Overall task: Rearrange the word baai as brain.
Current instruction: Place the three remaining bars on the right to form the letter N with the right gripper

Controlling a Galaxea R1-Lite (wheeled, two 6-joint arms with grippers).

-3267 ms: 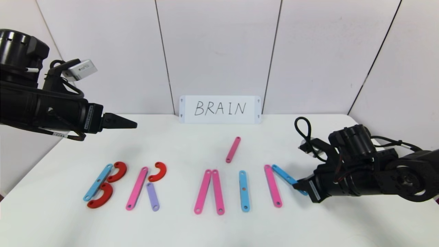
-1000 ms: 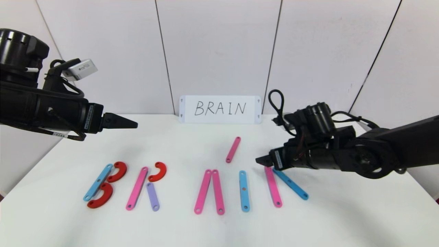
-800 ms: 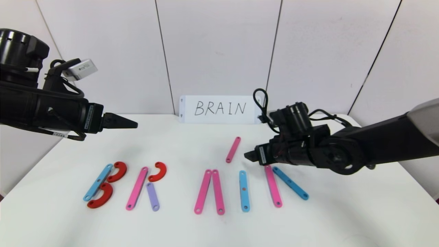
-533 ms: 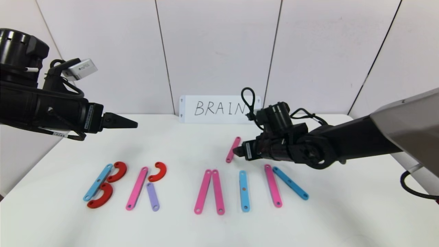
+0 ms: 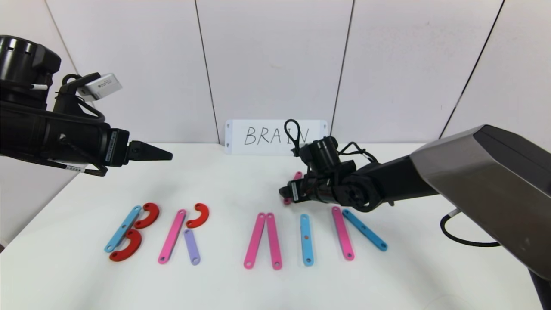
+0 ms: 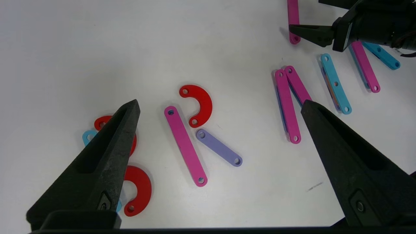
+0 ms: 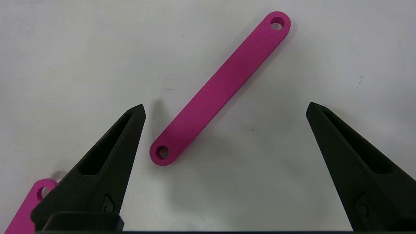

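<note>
The right gripper [image 5: 284, 191] has swung in from the table's right side, across the N pieces, and now hovers low over the near end of the loose pink strip [image 7: 221, 87]; the letters have not shifted.

Left to right: the left gripper [image 5: 165, 155] hangs parked above the table's [image 5: 224, 284] left rear, its fingers spread wide and empty in the left wrist view. Below it lie the B [image 5: 129, 232], a blue strip with two red curves, then the R [image 5: 183, 232] of a pink strip, a red curve and a purple strip. Next come two pink strips meeting at the top as an A [image 5: 262, 241] with no crossbar, a blue I [image 5: 306, 239], and a pink and a blue strip forming a partial N [image 5: 357, 232].

The loose pink strip lies behind the A and I, angled. In the right wrist view it sits between the right gripper's wide-open fingers, nearer one tip, untouched. The BRAIN card [image 5: 258, 137] stands at the rear wall.
</note>
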